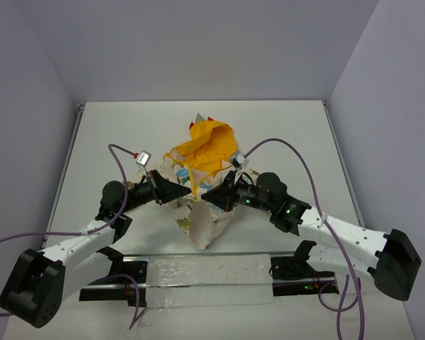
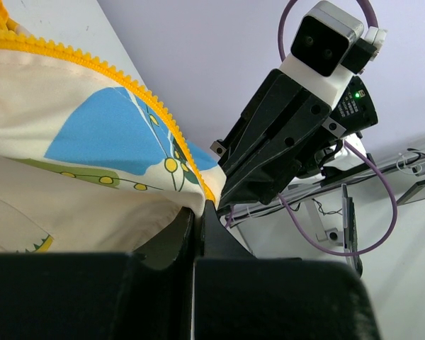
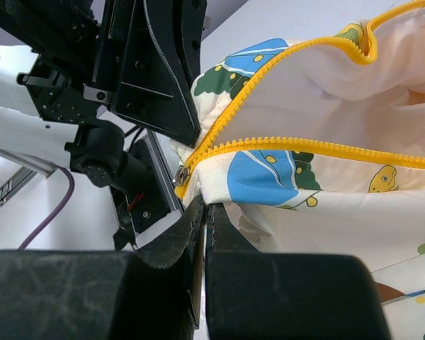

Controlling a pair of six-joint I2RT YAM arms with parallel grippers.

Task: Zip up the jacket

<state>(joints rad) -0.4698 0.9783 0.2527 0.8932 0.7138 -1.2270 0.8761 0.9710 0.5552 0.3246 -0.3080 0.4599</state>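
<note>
At the far left, the white surface [image 1: 92,142] lies bare from the foot of the left wall [image 1: 28,106] across to the jacket. The left fingers [image 1: 181,193] are closed, pinching the jacket's cream hem just beside the yellow zipper teeth [image 2: 127,78]. The jacket [image 1: 205,152] sits crumpled in the middle of the surface between the two arms, its yellow lining on top and its printed cream fabric reaching toward the near edge. The right fingers [image 1: 208,196] are also closed, clamped on the fabric just under the metal slider [image 3: 182,175], where the two rows of teeth meet. Past the slider the rows part. The two pairs of fingers almost touch. A label [image 2: 348,106] beside a green light on the right arm is too small to read. Further right, the surface is bare up to the right wall [image 1: 397,85].
</note>
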